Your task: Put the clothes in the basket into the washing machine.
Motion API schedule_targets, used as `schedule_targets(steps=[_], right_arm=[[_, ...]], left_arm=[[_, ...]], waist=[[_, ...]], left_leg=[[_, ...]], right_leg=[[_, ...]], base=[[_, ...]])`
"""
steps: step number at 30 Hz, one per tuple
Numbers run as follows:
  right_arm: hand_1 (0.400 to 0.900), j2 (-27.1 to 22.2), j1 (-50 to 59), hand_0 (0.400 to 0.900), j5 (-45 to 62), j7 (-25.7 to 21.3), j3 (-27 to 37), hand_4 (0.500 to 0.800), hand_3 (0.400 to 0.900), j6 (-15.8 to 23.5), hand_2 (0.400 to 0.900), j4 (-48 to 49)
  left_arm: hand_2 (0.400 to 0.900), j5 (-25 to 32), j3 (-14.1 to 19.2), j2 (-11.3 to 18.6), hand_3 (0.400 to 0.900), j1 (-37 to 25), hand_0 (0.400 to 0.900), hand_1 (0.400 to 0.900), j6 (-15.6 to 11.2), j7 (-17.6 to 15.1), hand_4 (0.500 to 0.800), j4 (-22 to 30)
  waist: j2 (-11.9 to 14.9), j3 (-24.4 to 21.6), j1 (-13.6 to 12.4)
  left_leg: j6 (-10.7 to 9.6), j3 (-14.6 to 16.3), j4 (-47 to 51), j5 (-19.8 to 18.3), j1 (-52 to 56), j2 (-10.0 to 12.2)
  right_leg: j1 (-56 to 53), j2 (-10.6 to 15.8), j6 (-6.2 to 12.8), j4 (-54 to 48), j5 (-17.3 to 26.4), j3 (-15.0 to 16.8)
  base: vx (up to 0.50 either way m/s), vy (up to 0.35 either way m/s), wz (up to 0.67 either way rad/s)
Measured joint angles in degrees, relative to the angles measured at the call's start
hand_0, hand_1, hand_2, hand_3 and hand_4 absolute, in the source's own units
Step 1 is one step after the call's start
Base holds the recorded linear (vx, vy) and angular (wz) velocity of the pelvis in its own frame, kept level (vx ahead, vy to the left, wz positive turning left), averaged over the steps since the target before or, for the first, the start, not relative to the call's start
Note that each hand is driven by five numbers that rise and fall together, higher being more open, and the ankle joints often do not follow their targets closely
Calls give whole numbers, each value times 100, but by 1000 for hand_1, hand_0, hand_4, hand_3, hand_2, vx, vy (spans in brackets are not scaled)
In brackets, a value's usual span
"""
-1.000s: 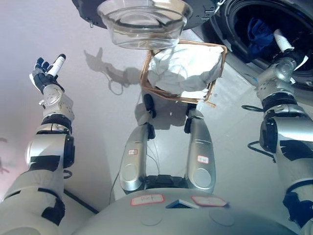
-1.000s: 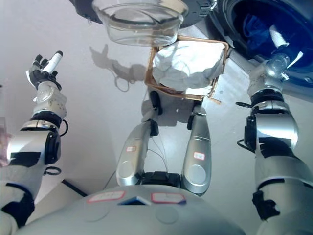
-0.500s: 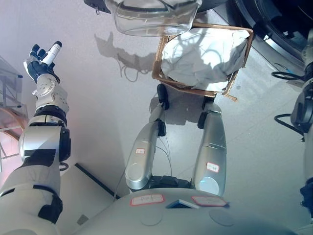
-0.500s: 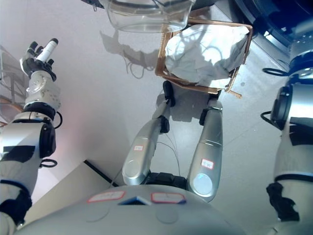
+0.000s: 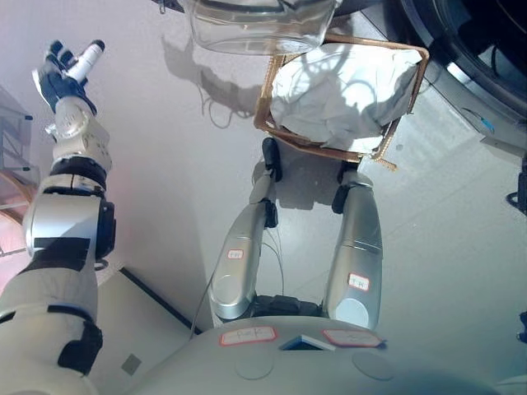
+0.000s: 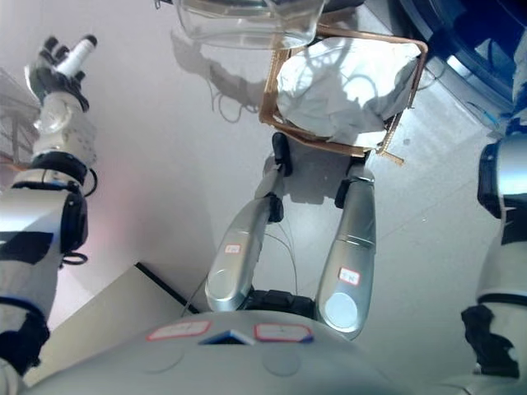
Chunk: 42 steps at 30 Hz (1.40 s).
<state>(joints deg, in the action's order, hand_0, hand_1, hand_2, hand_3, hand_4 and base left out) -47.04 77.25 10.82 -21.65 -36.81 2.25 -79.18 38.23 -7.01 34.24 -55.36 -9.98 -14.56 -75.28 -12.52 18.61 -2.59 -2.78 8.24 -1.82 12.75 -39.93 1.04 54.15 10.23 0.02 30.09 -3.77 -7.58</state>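
The basket [image 5: 342,99] sits on the floor [image 5: 165,164] just ahead of the robot, a brown wicker frame with a white cloth lining. A pile of white cloth [image 5: 342,86] fills it nearly to the rim. Whether that white is lining only or clothes too cannot be told from here. The washing machine [image 5: 469,49] shows at the upper right, its dark round opening just beside the basket. Its clear door [image 5: 255,25] hangs open above the basket's far edge.

The left hand [image 5: 66,66] is raised out to the left, well apart from the basket, fingers loose and spread, holding nothing. The right hand shows in neither view; only the right arm shows at the right edge, so its fingers cannot be told.

Handling judgement: the cloth looks soft, light and floppy, not fragile, likely to sag and trail when lifted. Best hold is probably a bunched fold near the top middle of the pile, fingers curled deep into it. A grab at the rim risks catching the lining and dragging the light basket along.
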Motion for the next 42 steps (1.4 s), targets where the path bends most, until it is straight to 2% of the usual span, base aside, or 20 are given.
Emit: schedule_targets(steps=[1,4,10,14,15,19,24,27,30,32,36,39,42], right_arm=[[900,-4,27,900,-404,18,-244,800,900,-19,900,89],[900,36,53,900,-997,87,-418,800,900,-5,900,258],[900,164,-20,900,-1009,225,-301,800,900,-7,900,302],[900,503,-739,900,-623,230,483,800,900,57,900,670],[900,603,-1059,900,-517,217,697,800,900,115,900,842],[900,1019,-2256,900,-257,210,1229,800,900,194,900,1184],[900,1525,-3525,900,-43,290,1659,800,900,339,900,1589],[900,1823,-3971,900,71,347,1863,800,900,394,900,1657],[900,2093,-4346,900,173,388,2017,800,900,428,900,1668],[900,2295,-4709,900,278,449,2185,800,900,555,900,1664],[900,2786,-5523,900,636,565,2622,800,900,624,900,1537],[900,2963,-5904,900,1005,644,2834,800,900,619,900,1285],[900,3074,-6182,900,1300,842,3174,800,900,611,900,898]], left_arm=[[900,-13,6,8,900,-49,900,900,-10,8,800,17],[900,-14,2,8,900,-245,900,900,-7,25,800,1],[900,-15,11,-16,900,-210,900,900,-5,32,800,-2],[900,-18,149,-28,900,360,900,900,-19,41,800,59],[900,-18,306,-51,900,608,900,900,-21,42,800,150],[900,-18,573,-89,900,1344,900,900,-22,45,800,287],[900,-18,772,-176,900,2010,900,900,-31,26,800,446],[900,-18,803,-355,900,2171,900,900,-34,21,800,511],[900,-20,916,-653,900,2349,900,900,-50,22,800,610],[900,-44,944,-894,900,2625,900,900,-165,27,800,727],[900,-184,963,-1388,900,3258,900,900,-199,67,800,875],[900,-239,1010,-1478,900,3574,900,900,-197,75,800,874],[900,-260,1138,-1654,900,3927,900,900,-187,118,800,866]], waist=[[2,2,42],[9,6,138],[65,45,238],[228,53,290],[296,74,295],[662,52,285],[984,44,262],[1049,61,254],[1068,67,249],[1107,84,268],[1218,26,283],[1326,-103,290],[1316,-287,276]], left_leg=[[0,-1,0,0,-1,1],[0,-7,3,-2,-6,2],[-5,-45,-109,-50,-29,24],[-30,-84,-280,-168,62,97],[-39,-85,-288,-186,138,113],[-39,-98,-294,-240,406,142],[-9,-141,-507,-392,566,149],[29,-143,-628,-468,676,137],[51,-150,-643,-530,975,145],[51,-147,-631,-585,1266,162],[-10,-133,-384,-688,1996,192],[-6,-131,-246,-694,2156,194],[34,-128,37,-634,2529,204]], right_leg=[[-1,-2,0,-4,0,3],[-5,-7,8,-20,5,3],[-55,-33,25,-28,17,22],[-310,-131,47,-146,33,53],[-419,-152,49,-203,36,43],[-760,-192,71,-351,49,31],[-1100,-232,122,-508,87,59],[-1307,-226,161,-569,115,67],[-1690,-246,191,-737,132,63],[-2028,-279,217,-874,138,65],[-2787,-334,230,-1256,129,59],[-2962,-370,265,-1456,176,61],[-3414,-441,321,-1898,357,49]], base=[[-19,5,-7],[-7,2,-1],[-3,6,0],[0,0,0],[0,0,0],[-30,23,-5],[-73,46,-8],[-11,16,-1],[3,10,-1],[50,37,-3],[49,24,-4],[48,17,-4],[60,13,4]])
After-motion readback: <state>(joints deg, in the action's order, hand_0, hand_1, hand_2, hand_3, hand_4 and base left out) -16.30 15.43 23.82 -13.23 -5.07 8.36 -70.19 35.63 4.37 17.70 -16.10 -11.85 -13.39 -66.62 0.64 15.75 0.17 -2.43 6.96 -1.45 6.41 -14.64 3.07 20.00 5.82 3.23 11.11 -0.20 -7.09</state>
